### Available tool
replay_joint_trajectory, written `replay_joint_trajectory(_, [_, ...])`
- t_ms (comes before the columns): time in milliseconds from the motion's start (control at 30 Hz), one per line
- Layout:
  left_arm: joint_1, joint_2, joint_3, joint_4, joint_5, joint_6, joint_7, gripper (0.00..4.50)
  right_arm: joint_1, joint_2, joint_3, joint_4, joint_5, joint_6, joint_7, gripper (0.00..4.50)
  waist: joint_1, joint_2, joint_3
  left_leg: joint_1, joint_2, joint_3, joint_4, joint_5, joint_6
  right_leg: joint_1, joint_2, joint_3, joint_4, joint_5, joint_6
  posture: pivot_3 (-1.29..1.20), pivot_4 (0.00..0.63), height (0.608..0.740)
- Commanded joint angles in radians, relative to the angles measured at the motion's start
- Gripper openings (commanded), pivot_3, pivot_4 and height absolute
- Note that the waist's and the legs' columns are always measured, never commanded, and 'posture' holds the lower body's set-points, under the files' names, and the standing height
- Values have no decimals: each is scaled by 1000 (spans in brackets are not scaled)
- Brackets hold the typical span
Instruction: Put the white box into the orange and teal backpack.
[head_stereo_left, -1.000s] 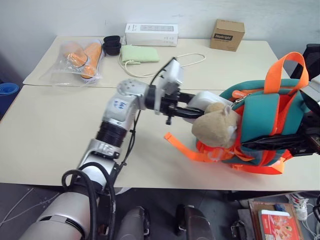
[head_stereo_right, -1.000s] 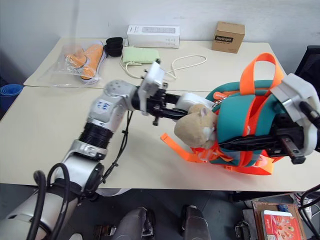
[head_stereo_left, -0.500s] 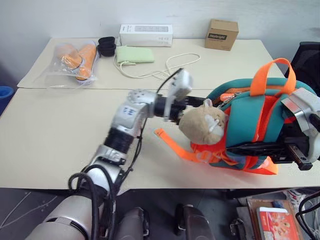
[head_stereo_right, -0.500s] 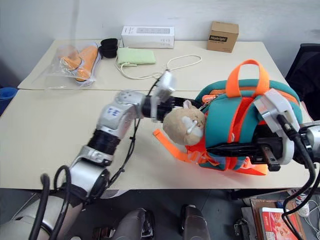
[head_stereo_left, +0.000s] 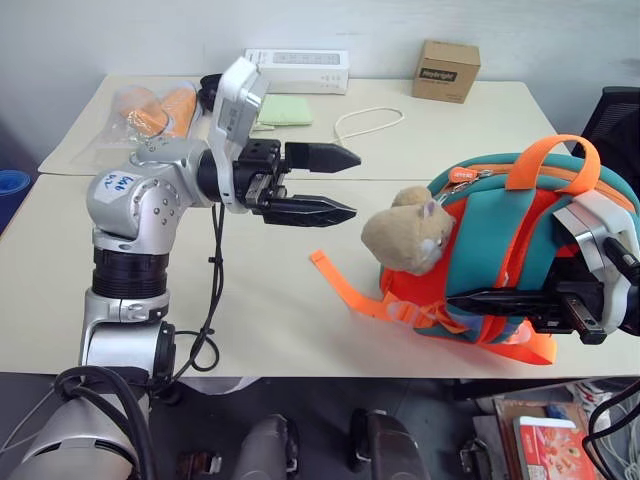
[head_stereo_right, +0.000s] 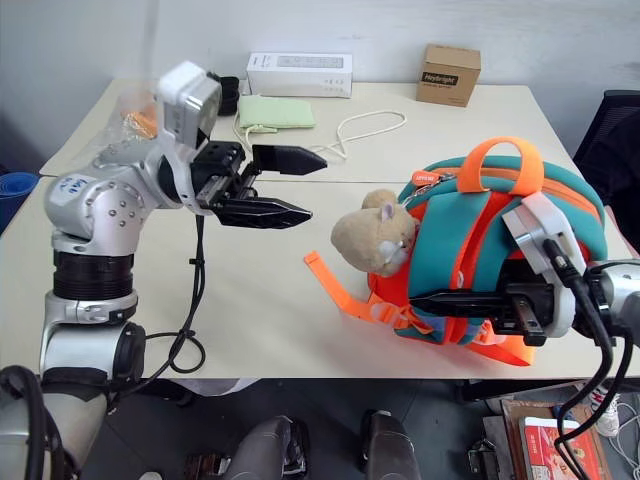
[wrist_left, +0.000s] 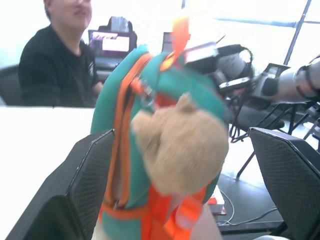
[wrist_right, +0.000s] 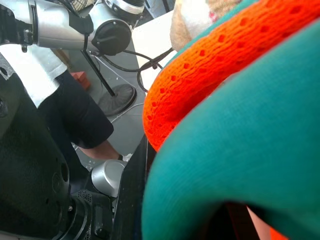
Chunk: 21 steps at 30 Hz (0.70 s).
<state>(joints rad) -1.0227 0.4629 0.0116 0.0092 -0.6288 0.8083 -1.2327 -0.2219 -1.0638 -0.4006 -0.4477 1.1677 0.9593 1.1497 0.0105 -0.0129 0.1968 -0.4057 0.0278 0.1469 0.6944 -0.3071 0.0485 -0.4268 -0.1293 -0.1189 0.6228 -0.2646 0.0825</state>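
Note:
The orange and teal backpack (head_stereo_left: 505, 225) stands upright at the table's right front, with its beige plush toy (head_stereo_left: 405, 232) hanging on the side that faces my left arm. My left gripper (head_stereo_left: 353, 185) hovers above the table to the left of the plush. It is open, empty, points level at the backpack and is clear of it. In the left wrist view its fingers (wrist_left: 87, 185) frame the backpack (wrist_left: 150, 100) from a distance. My right gripper (head_stereo_left: 452, 298) is shut on the backpack's lower front edge, pressed against orange and teal fabric (wrist_right: 240, 100). The white box is hidden.
Along the table's back lie a long white carton (head_stereo_left: 297, 70), a brown cardboard box (head_stereo_left: 450, 70), a green pouch (head_stereo_left: 285, 110), a white cord (head_stereo_left: 365, 120), black cups (head_stereo_right: 228, 92) and a plastic bag of orange items (head_stereo_left: 150, 105). A seated person (wrist_left: 60, 60) faces the table.
My left gripper has opened and drawn back from the backpack's mouth, up and to the left. The white object it held there a second ago no longer shows. My right gripper stays shut on the backpack.

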Motion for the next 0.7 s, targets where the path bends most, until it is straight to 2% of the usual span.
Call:
replay_joint_trajectory(33, [5, -61, -111, -8, 125, -151, 79, 4482, 9, 11, -24, -35, 27, -13, -8, 0, 7, 0, 0, 0, 0, 0, 0, 0, 0, 0, 0, 0, 0, 0, 0, 0, 150, 740])
replay_joint_trajectory(133, [-1, -93, -135, 12, 109, -129, 76, 4482, 12, 17, -23, -42, 34, -13, -20, 0, 13, 0, 0, 0, -1, 1, 0, 0, 0, 0, 0, 1, 0, 0, 0, 0, 150, 740])
replay_joint_trajectory(333, [5, -87, -169, -5, 81, -123, -3, 4482, 34, 21, -37, -47, 40, -15, -45, 0, 7, 0, 0, 0, 1, 1, -1, 0, -1, -1, 2, 1, 0, 0, -1, 0, 150, 740])
replay_joint_trajectory(433, [4, -91, -172, 28, 89, -128, -10, 3909, 46, 28, -42, -58, 48, -18, -62, 0, 10, 0, 0, 0, 1, 1, -1, 0, -1, -1, 1, 1, 0, 0, -1, 0, 150, 740])
replay_joint_trajectory(700, [11, -73, -175, 27, 86, -122, -45, 1522, 71, 28, -53, -66, 67, -28, -93, 0, 11, 0, 0, 0, 1, 1, -1, 0, 0, -1, 1, 1, 0, 0, -1, 0, 150, 740])
